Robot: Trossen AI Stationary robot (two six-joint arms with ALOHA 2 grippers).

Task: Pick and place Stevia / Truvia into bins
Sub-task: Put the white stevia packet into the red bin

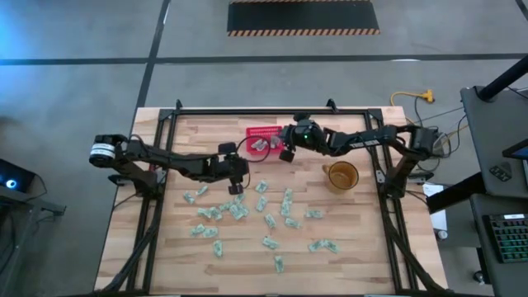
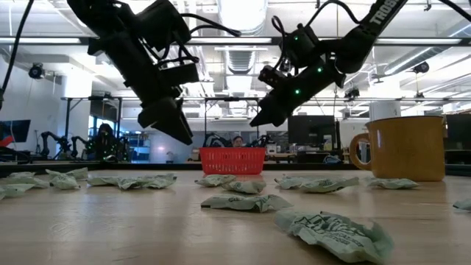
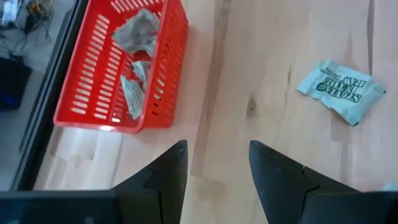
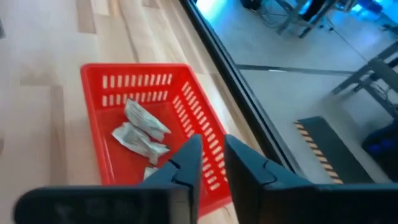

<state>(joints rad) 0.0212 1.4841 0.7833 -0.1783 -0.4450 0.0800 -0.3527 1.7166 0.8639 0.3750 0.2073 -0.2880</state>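
The red latticed basket (image 1: 262,139) (image 2: 232,160) stands near the table's far edge and holds a few crumpled pale green-and-white sachets (image 4: 142,129) (image 3: 138,32). Many more sachets (image 1: 239,211) (image 2: 246,202) lie scattered on the wood toward the near edge. My right gripper (image 1: 286,151) (image 4: 213,163) hovers above the basket's right end with a narrow gap between its fingers and nothing in it. My left gripper (image 1: 238,179) (image 3: 217,167) hangs open over bare wood just near of the basket, with one sachet (image 3: 341,90) lying to its right.
A yellow-brown mug (image 1: 341,176) (image 2: 403,147) stands right of the basket. Dark frame rails (image 1: 247,111) run along the table's far edge and sides. Bare wood lies between the basket and the scattered sachets.
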